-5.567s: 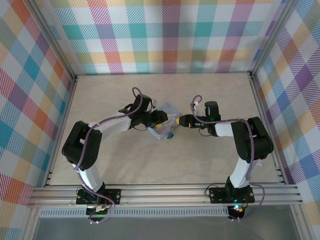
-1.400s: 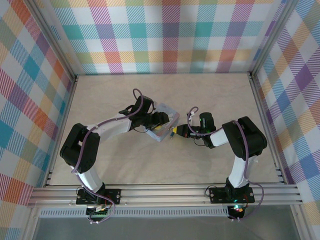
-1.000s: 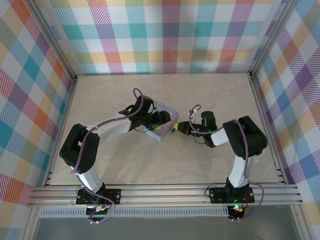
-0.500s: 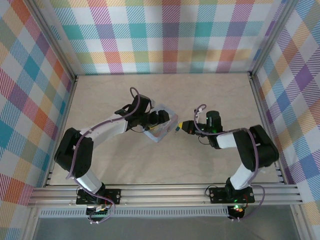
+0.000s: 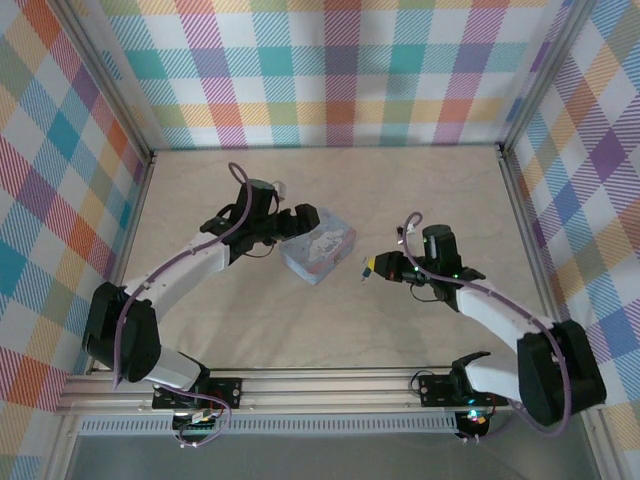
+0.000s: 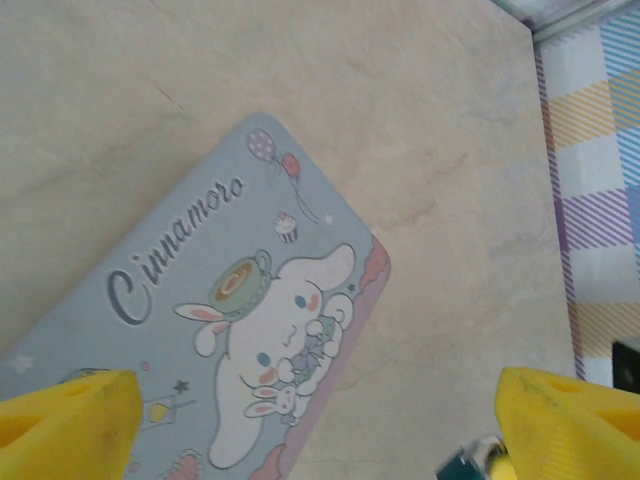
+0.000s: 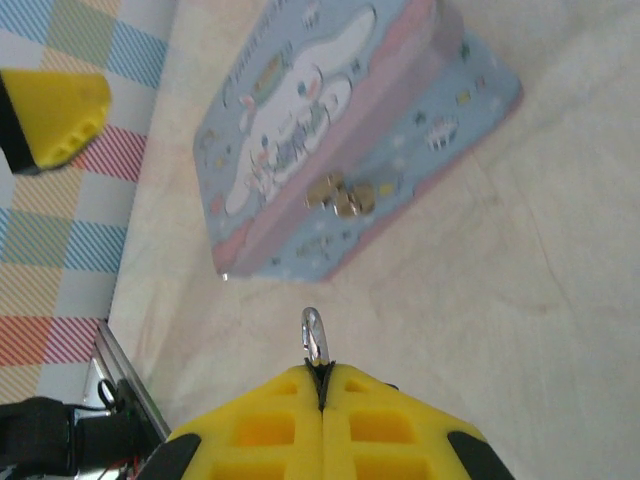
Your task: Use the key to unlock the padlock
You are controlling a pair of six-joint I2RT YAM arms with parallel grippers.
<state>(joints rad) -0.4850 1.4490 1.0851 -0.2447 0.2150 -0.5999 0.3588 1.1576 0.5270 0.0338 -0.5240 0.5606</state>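
Observation:
The padlock's silvery shackle [image 7: 314, 338] pokes out from between the yellow fingers of my right gripper [image 7: 320, 376], which is shut on it; the lock body hangs outside the fingertips. In the top view the padlock [image 5: 362, 268] hangs at the tip of the right gripper [image 5: 372, 266], apart from the tin's near right corner. A dark teal and silver bit, likely the padlock [image 6: 476, 460], shows at the bottom edge of the left wrist view. My left gripper [image 5: 302, 222] stands open over the tin's left end, fingers [image 6: 70, 415] spread wide. I cannot make out the key.
The light-blue cartoon tin [image 5: 318, 245] lies shut on the table, its metal latch [image 7: 343, 196] bare and facing the right gripper. The left gripper's yellow finger [image 7: 55, 112] shows beyond the tin. Checked walls ring the beige table [image 5: 430, 190].
The left gripper has let go of the tin and drawn back to the left. The right gripper has pulled the padlock away from the tin's latch, toward the right and the near side.

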